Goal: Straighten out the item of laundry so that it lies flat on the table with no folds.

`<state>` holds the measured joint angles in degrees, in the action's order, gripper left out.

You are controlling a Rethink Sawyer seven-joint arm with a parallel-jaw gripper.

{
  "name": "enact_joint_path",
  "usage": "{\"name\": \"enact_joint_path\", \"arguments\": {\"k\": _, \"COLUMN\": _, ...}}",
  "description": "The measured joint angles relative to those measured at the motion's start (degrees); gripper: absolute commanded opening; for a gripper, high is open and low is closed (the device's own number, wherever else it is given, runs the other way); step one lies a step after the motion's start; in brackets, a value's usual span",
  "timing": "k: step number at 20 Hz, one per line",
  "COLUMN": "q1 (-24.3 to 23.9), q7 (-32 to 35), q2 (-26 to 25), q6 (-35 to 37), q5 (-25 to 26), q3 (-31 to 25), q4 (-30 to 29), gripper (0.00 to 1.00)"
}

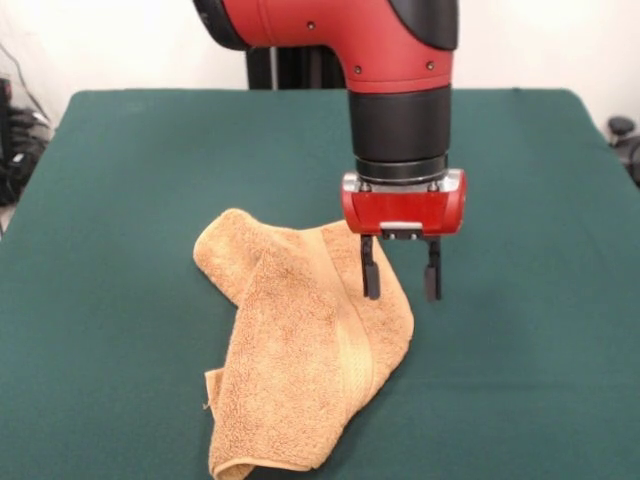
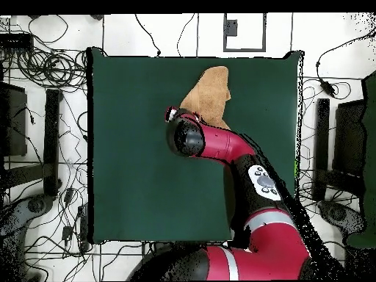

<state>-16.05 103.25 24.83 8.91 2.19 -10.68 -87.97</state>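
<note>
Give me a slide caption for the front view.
Open gripper poised over crumpled towel on green table.

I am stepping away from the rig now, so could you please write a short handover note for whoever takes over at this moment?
Gripper: open, empty, its fingers pointing down over the towel's edge on the picture's right in the front view; whether the tips touch the cloth cannot be told.
Towel: crumpled on the green table, folded over itself, one woven band running along the upper layer. In the overhead view it lies near the table's far edge, partly hidden under the arm.
Done: nothing visible; the towel is not flat.
Left: grasp an edge or corner, pull the folds open and spread it flat.
</note>
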Motion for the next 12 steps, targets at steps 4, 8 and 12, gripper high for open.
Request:
{"name": "enact_joint_path", "arguments": {"k": 4, "q1": 0.3, "q7": 0.0, "q2": -0.8, "q6": 0.0, "q5": 0.0, "q3": 0.2, "q4": 0.0, "gripper": 1.0}}
{"name": "enact_joint_path", "arguments": {"k": 8, "q1": 0.6, "q7": 0.0, "q2": -1.4, "q6": 0.0, "q5": 0.0, "q3": 0.2, "q4": 0.0, "gripper": 1.0}}
{"name": "enact_joint_path", "arguments": {"k": 12, "q1": 0.8, "q7": 0.0, "q2": -2.3, "q6": 0.0, "q5": 0.0, "q3": 0.3, "q4": 0.0, "gripper": 1.0}}
